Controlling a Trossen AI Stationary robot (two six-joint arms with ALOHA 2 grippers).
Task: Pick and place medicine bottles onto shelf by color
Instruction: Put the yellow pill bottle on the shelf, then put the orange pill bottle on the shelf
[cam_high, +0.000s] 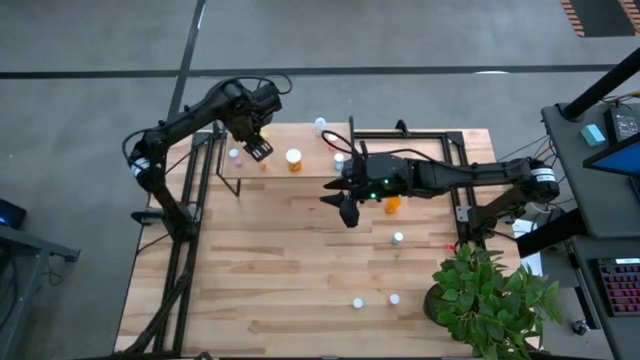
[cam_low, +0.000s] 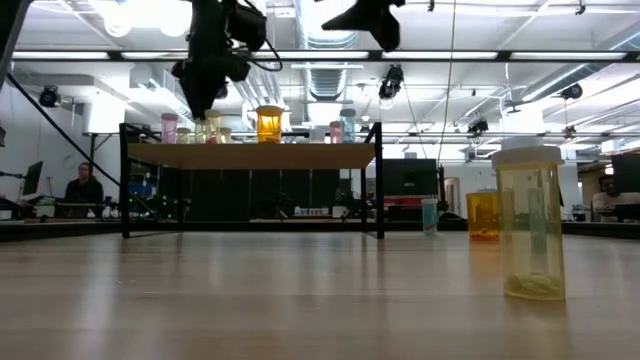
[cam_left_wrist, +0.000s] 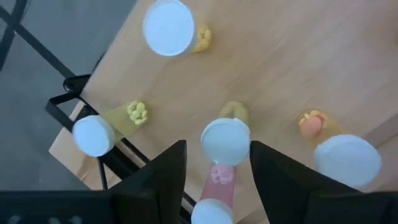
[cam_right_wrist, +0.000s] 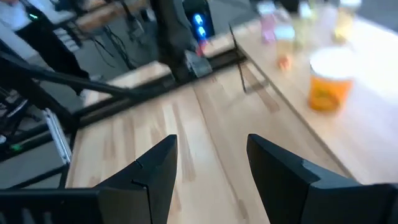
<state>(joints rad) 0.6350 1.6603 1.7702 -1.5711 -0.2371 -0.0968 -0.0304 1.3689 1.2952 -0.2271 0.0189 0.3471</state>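
The shelf (cam_high: 285, 172) is a light-wood board on black legs at the table's far left. Several medicine bottles stand on it, among them a wide yellow-orange one (cam_low: 268, 123), a pink one (cam_low: 168, 128) and a bluish one (cam_low: 347, 125). My left gripper (cam_high: 258, 148) is open above the shelf's left part. Its fingers stand on either side of a white-capped bottle (cam_left_wrist: 225, 142) that stands upright on the shelf. My right gripper (cam_high: 345, 210) is open and empty above the table's middle, and in its wrist view (cam_right_wrist: 208, 168) it is over bare planks. An orange bottle (cam_high: 392, 204) stands on the table beside it.
Loose white-capped bottles stand on the table at the right (cam_high: 398, 238) and near the front (cam_high: 357, 302), (cam_high: 394, 298). A yellowish bottle (cam_low: 530, 225) stands close to the low camera. A green potted plant (cam_high: 490, 300) is at the front right corner. People sit in the room behind.
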